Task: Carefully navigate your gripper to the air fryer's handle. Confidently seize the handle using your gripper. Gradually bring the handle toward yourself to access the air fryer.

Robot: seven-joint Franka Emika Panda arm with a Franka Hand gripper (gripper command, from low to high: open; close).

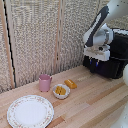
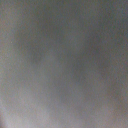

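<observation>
- Looking at the exterior view, I found the air fryer at the right edge, mid-height.
- My gripper hung against its front; the handle was hidden behind it.
- Finger state: I couldn't tell; the wrist view was grey blur.

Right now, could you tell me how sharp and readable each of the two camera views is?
Exterior view: soft and low-resolution, yet the air fryer, end effector and pink cup are recognisable. Wrist view: entirely blurred grey, nothing identifiable.
</observation>
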